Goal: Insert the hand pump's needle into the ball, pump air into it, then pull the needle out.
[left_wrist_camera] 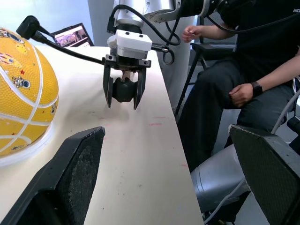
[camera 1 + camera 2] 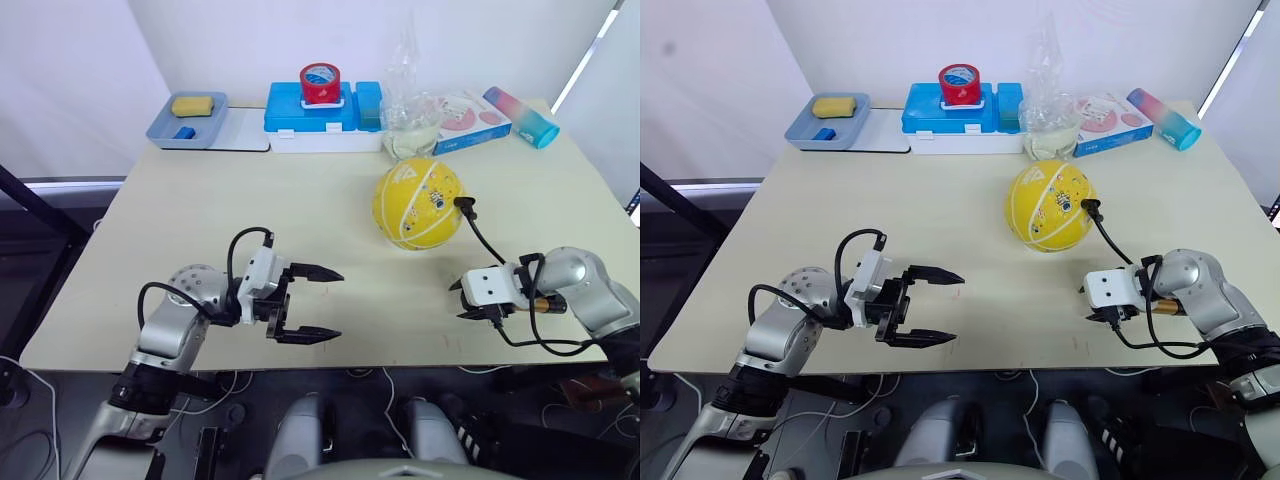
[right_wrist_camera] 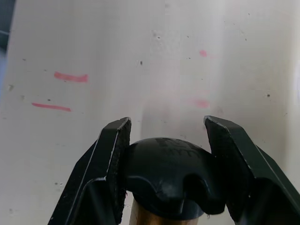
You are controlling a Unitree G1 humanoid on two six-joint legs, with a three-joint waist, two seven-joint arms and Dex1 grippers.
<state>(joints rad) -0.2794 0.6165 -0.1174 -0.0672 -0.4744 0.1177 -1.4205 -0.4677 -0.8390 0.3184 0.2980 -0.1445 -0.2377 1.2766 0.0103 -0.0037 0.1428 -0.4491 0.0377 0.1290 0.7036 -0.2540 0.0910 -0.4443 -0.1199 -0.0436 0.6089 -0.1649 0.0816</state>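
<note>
The counter [image 2: 300, 200] is a matte beige slab, faintly marked with red, set before a plain white wall; a seated person [image 1: 243, 89] is beside its right edge. The ball [image 2: 418, 203], glossy yellow rubber with white seams, rests right of centre. The needle [image 2: 465, 207] is seated in its right side. The hand pump [image 3: 164, 178], bronze cylinder with domed black cap, is clamped in the right end effector [image 2: 477, 302] near the right edge. The left end effector [image 2: 322, 303] is spread wide, empty.
</note>
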